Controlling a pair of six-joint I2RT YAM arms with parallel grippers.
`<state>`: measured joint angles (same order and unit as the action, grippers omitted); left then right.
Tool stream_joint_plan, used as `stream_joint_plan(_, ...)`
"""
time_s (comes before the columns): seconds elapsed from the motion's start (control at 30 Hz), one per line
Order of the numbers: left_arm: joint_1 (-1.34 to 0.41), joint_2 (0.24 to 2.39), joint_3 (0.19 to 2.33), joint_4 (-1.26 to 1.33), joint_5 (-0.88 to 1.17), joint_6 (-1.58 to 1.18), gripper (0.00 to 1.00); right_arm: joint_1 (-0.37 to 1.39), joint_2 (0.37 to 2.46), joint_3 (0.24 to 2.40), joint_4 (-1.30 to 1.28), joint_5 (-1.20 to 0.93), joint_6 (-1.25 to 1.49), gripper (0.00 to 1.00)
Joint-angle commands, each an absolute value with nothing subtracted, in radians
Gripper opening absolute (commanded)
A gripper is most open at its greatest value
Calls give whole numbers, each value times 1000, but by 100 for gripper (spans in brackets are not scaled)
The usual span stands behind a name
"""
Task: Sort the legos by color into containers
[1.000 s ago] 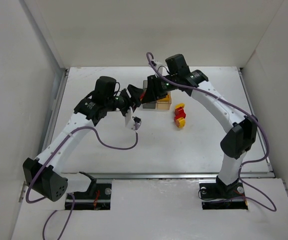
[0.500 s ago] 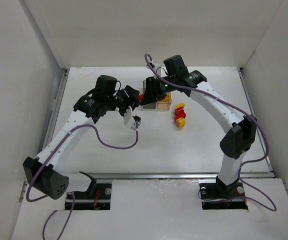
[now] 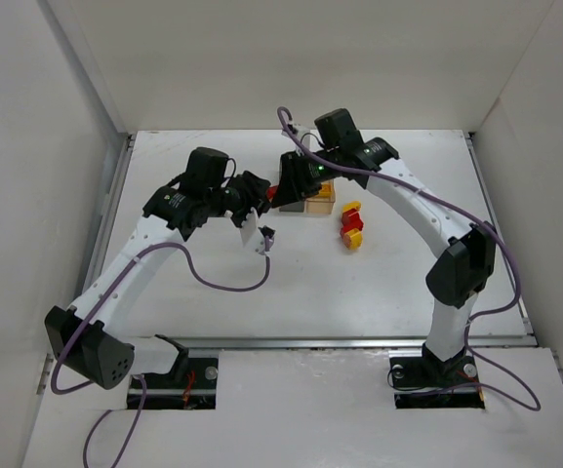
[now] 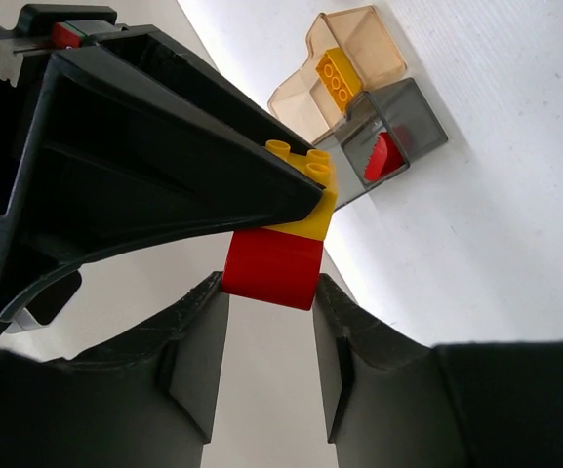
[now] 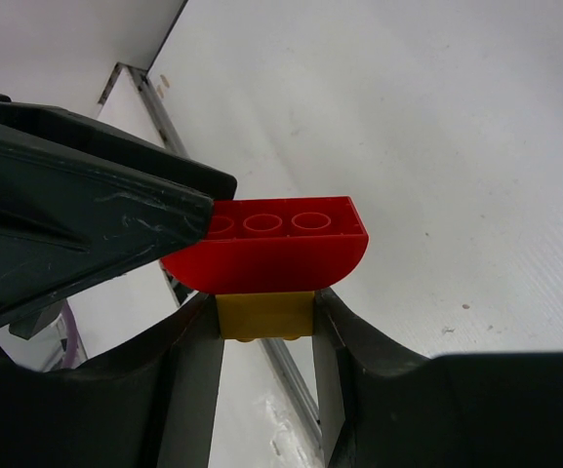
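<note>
A red curved brick (image 4: 271, 268) and a yellow brick (image 4: 312, 193) are stuck together, held in the air between both grippers. My left gripper (image 4: 269, 292) is shut on the red brick. My right gripper (image 5: 264, 314) is shut on the yellow brick (image 5: 264, 314), with the red brick (image 5: 271, 249) on top of it. In the top view the red brick (image 3: 272, 192) shows just left of the joined bins. The amber bin (image 4: 359, 44) holds a yellow brick (image 4: 335, 73). The dark grey bin (image 4: 413, 122) holds a red piece (image 4: 383, 156).
A small stack of red and yellow bricks (image 3: 351, 226) lies on the white table right of the bins (image 3: 305, 205). White walls enclose the table on the left, back and right. The left arm's purple cable (image 3: 227, 283) loops over the table.
The right gripper has shifted slightly toward the front with the joined bricks. The left gripper has barely moved. The left gripper has closed further; the right grip is unchanged.
</note>
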<state>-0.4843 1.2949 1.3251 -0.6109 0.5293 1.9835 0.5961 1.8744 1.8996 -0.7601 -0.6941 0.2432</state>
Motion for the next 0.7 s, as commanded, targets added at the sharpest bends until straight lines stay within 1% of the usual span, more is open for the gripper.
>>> stream_joint_plan(0.0,-488,1272,1327,-641,539,2744,29,603,1887,1968,-733,-735,252,0)
stream_joint_plan(0.1,-497,1262,1327,-641,538,2753,27,603,1887,1968,-733,-744,252,0)
stream_joint_plan(0.17,-497,1262,1327,-641,538,2753,22,603,1887,1968,-733,-744,252,0)
stream_joint_plan(0.27,-497,1262,1318,-641,538,2753,2,603,1887,1968,-733,-744,252,0)
stream_joint_plan(0.3,-497,1253,1318,-641,538,2753,0,603,1887,1968,-733,-744,252,0)
stream_joint_plan(0.37,-497,1253,1307,-641,538,2753,0,603,1887,1959,-733,-744,252,0)
stream_joint_plan(0.43,-521,1243,1283,-641,483,2718,0,603,1876,1947,-712,-753,252,0)
stream_joint_plan(0.47,-537,1232,1282,-615,457,2604,0,603,1876,1916,-712,-753,252,0)
stream_joint_plan(0.57,-549,1247,1253,-574,378,2394,0,563,1867,1872,-712,-753,252,0)
stream_joint_plan(0.67,-535,1284,1232,-519,327,2289,0,539,1867,1835,-732,-715,252,0)
